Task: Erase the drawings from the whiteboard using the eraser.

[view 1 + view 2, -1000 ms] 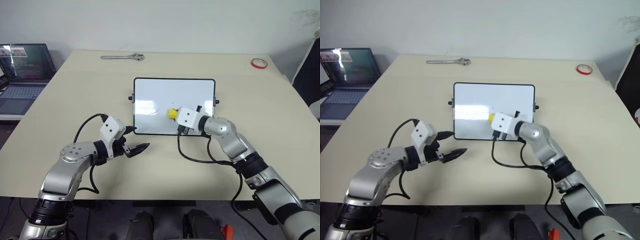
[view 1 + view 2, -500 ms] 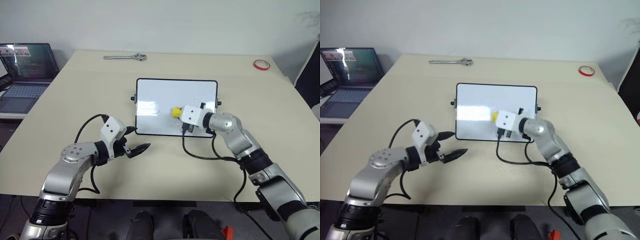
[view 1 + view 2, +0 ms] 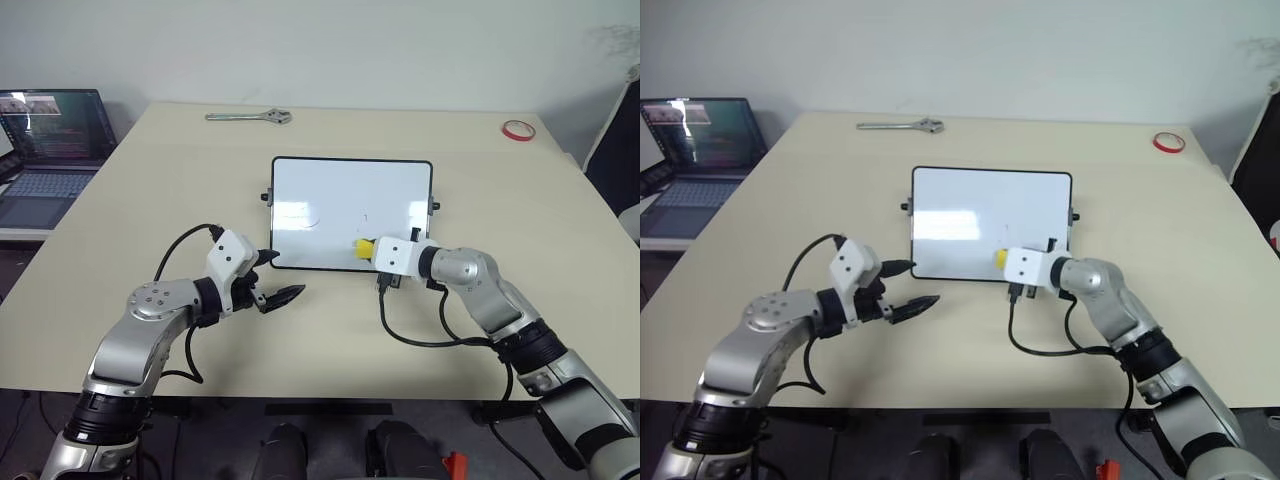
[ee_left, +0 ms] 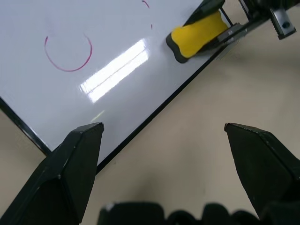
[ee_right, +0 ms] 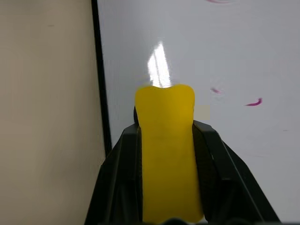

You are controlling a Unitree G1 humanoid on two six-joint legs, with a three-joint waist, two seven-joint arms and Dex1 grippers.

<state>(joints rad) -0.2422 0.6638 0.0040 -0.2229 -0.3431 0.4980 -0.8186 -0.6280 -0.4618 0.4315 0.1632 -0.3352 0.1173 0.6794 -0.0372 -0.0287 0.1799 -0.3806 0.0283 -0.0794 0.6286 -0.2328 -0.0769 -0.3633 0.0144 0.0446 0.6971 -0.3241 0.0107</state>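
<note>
The whiteboard (image 3: 340, 190) lies flat in the middle of the table. My right gripper (image 5: 166, 125) is shut on the yellow eraser (image 3: 365, 247), which sits on the board close to its near edge, right of middle. In the left wrist view the eraser (image 4: 197, 35) has its dark underside against the white surface. Of the drawings, a reddish round shape (image 4: 68, 51) remains on the board's left half, and small reddish flecks (image 5: 254, 101) show just beyond the eraser. My left gripper (image 3: 277, 277) is open and holds nothing. It hovers over the table off the board's near left corner.
A metal wrench (image 3: 247, 116) lies at the table's far edge and a red tape ring (image 3: 517, 128) at the far right corner. A laptop (image 3: 50, 140) stands on a side surface to the left. Black cables loop beside both wrists.
My right gripper has drawn the eraser across the board toward its near edge and slightly right. The left arm has stayed where it was.
</note>
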